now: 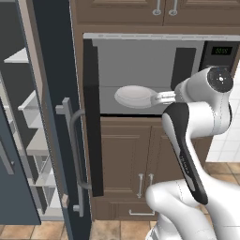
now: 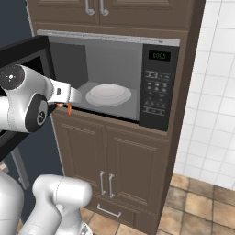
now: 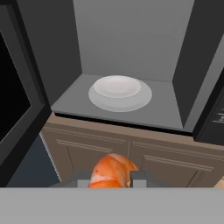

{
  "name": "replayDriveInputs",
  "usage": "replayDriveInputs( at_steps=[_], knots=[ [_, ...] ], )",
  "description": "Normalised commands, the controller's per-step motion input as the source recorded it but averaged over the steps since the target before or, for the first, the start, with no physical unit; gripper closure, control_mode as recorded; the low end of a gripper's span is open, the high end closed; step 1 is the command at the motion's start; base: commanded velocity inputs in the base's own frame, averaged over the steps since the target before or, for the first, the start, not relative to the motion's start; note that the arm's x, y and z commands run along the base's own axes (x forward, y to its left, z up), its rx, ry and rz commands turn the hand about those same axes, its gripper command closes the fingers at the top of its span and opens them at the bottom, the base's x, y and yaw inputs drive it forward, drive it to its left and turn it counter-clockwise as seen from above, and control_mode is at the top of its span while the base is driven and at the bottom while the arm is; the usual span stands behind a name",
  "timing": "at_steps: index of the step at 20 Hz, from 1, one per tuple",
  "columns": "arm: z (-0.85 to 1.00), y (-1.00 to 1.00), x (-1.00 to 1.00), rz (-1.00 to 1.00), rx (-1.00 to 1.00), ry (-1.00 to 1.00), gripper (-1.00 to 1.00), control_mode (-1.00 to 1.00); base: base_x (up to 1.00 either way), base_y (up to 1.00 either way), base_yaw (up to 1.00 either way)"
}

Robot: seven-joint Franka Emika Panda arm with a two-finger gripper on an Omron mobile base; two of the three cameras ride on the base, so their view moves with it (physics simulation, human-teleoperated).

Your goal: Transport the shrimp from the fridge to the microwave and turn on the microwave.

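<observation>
Currently —
Pincer: clamped on shrimp.
Microwave: door open, plate at 12 o'clock.
Remaining: place shrimp, close door, start.

White rounded arm, dark joint caps, black side panel
</observation>
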Motion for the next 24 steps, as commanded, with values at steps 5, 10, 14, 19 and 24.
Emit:
replayDriveInputs(
  at_steps=[5, 10, 14, 19, 24],
  knots=[
    [0.00, 0.00, 0.00, 0.00, 0.00, 0.00, 1.00, 1.00, 0.00, 0.00, 0.00],
    [0.00, 0.00, 0.00, 0.00, 0.00, 0.00, 1.00, 1.00, 0.00, 0.00, 0.00],
    [0.00, 0.00, 0.00, 0.00, 0.00, 0.00, 1.00, 1.00, 0.00, 0.00, 0.00],
    [0.00, 0.00, 0.00, 0.00, 0.00, 0.00, 1.00, 1.00, 0.00, 0.00, 0.00],
    [0.00, 0.00, 0.00, 0.00, 0.00, 0.00, 1.00, 1.00, 0.00, 0.00, 0.00]
  ],
)
